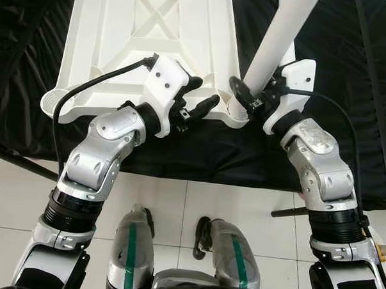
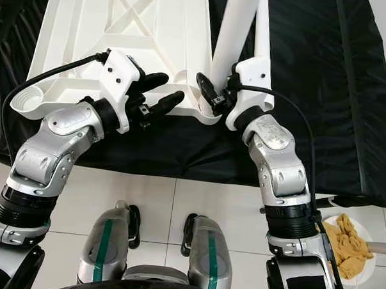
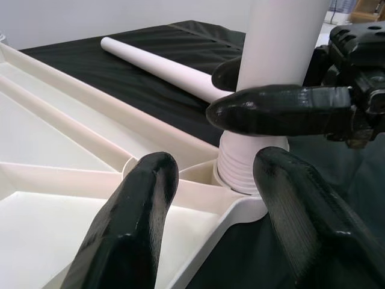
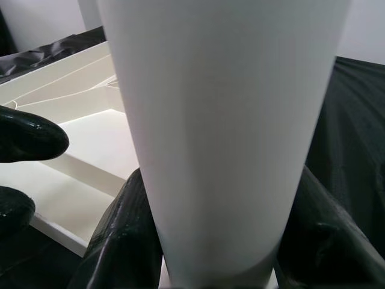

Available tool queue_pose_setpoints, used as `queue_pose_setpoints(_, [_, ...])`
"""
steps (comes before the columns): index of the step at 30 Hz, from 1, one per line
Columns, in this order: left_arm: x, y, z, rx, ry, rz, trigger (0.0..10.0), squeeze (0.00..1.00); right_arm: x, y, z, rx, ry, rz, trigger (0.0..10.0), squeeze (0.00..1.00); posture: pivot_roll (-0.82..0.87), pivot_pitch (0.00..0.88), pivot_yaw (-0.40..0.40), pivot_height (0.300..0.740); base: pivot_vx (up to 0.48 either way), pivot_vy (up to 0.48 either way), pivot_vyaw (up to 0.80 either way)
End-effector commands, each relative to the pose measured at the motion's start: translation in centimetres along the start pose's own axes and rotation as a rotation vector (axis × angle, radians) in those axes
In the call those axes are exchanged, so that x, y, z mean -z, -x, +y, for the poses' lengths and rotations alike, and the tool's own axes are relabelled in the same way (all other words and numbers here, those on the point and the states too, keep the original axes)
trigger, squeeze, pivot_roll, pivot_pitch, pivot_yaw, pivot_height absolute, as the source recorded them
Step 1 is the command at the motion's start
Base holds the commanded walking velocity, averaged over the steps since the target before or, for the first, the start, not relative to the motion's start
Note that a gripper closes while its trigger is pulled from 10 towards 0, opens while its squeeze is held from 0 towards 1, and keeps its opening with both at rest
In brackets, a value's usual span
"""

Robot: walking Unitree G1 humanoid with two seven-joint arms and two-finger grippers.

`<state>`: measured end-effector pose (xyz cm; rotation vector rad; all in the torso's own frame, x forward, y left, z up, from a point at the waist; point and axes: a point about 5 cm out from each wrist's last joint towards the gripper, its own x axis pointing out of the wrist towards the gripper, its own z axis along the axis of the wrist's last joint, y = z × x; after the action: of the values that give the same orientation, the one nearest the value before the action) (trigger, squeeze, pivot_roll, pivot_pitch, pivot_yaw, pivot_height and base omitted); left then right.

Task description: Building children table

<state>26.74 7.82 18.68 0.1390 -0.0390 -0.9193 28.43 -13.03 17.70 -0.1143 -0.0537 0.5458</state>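
the white plastic tabletop lies upside down on a black cloth, ribbed underside facing up, its near edge toward the robot. a round corner socket sits at the tabletop's near corner, roughly 1 o'clock from the robot's feet.

a white table leg stands tilted in that socket, its ridged lower end seated in the collar, its upper end leaning away toward 1 o'clock. the right hand is closed on the table leg just above the socket, one black finger on each side of the tube; the right wrist view shows both fingers pressed against it.

the left hand sits at the tabletop's near edge, at 9 o'clock from the socket, fingers spread and gripping nothing. in the left wrist view its fingertips hover just over the tabletop rim, near the socket.

a second white leg lies flat on the cloth to the right of the tabletop.

white tiled floor below; a plate of yellowish pieces at about 4 o'clock.
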Motion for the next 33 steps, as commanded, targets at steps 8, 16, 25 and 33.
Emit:
queue_pose_setpoints(8, [-0.6, 0.1, 0.0, -0.039, -0.008, -0.014, 10.0, 0.00, 2.5, 0.7, 0.2, -0.001, -0.035, 0.109, 10.0, 0.00, 0.08, 0.115, -0.048, 0.740, 0.000, 0.000, 0.00])
queue_pose_setpoints(16, [-0.8, 0.2, 0.1, -0.038, -0.011, -0.017, 10.0, 0.00, 2.7, 1.4, 1.3, -0.077, 0.006, 0.086, 10.0, 0.00, 0.08, 0.122, -0.040, 0.740, 0.000, 0.000, 0.00])
queue_pose_setpoints(25, [-0.8, 0.3, 0.0, -0.032, -0.006, -0.014, 10.0, 0.00, 2.9, 1.6, 1.1, -0.053, -0.024, 0.093, 10.0, 0.00, 0.08, 0.126, -0.035, 0.740, 0.000, 0.000, 0.00])
queue_pose_setpoints(33, [-0.9, 0.2, -0.2, -0.028, -0.002, -0.015, 10.0, 0.00, 3.6, 1.0, -0.4, 0.053, -0.127, 0.193, 10.0, 0.00, 0.08, 0.131, -0.034, 0.740, 0.000, 0.000, 0.00])
